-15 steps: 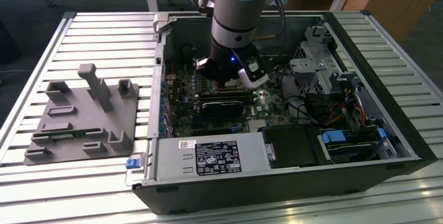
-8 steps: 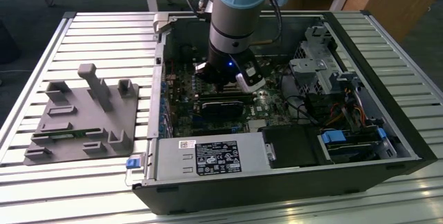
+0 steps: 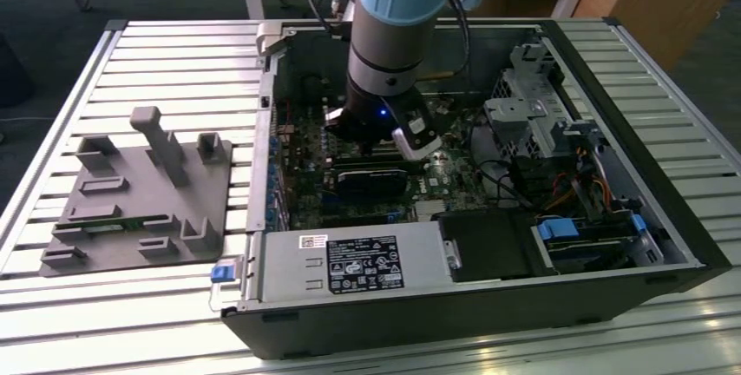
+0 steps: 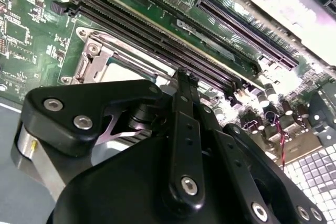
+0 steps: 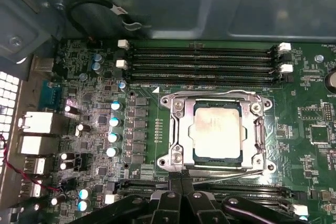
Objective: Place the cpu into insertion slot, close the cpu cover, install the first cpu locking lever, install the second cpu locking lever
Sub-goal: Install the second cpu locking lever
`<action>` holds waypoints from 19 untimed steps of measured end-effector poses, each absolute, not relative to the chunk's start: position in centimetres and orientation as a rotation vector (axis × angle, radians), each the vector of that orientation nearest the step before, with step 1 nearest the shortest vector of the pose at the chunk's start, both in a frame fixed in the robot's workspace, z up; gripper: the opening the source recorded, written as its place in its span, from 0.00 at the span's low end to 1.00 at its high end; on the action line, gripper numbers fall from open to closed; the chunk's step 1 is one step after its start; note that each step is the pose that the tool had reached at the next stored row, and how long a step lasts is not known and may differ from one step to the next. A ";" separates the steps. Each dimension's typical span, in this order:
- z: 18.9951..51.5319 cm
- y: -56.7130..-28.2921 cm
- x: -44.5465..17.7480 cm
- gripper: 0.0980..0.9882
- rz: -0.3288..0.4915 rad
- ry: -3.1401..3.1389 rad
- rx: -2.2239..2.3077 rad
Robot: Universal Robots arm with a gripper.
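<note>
My claw [image 5: 181,178] has its two fingers pressed together, holding nothing, with the tips just at the near edge of the socket [image 5: 176,129]. The chip [image 5: 217,131] already lies flat inside it, and the metal frame [image 5: 257,129] is down around the chip. I judge the step in hand is a locking lever, so I should push slowly and keep the tips on the thin bar, not on the chip. Further away are the memory slots [image 5: 202,66].
</note>
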State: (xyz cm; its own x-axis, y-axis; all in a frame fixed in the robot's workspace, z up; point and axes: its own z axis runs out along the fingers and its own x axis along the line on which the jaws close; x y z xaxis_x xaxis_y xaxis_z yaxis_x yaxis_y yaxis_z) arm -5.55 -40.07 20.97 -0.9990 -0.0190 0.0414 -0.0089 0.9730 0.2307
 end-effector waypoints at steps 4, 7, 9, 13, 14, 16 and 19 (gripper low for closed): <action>21.0 -40.5 -5.9 0.01 -0.381 -3.075 0.022; 20.8 -40.6 -6.2 0.01 -0.392 -3.073 0.023; 20.5 -40.6 -6.3 0.01 -0.399 -3.073 0.023; 20.2 -40.6 -6.4 0.01 -0.416 -3.070 0.023; 20.1 -40.6 -6.4 0.01 -0.422 -3.069 0.023; 19.9 -40.6 -6.5 0.01 -0.429 -3.069 0.023; 19.7 -40.6 -6.5 0.01 -0.436 -3.068 0.023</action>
State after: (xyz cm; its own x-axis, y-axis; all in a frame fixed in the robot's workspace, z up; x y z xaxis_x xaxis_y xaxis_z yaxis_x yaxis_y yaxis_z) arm -6.45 -40.58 19.72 -0.9990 -0.0210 0.0403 -0.0090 0.9604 0.2786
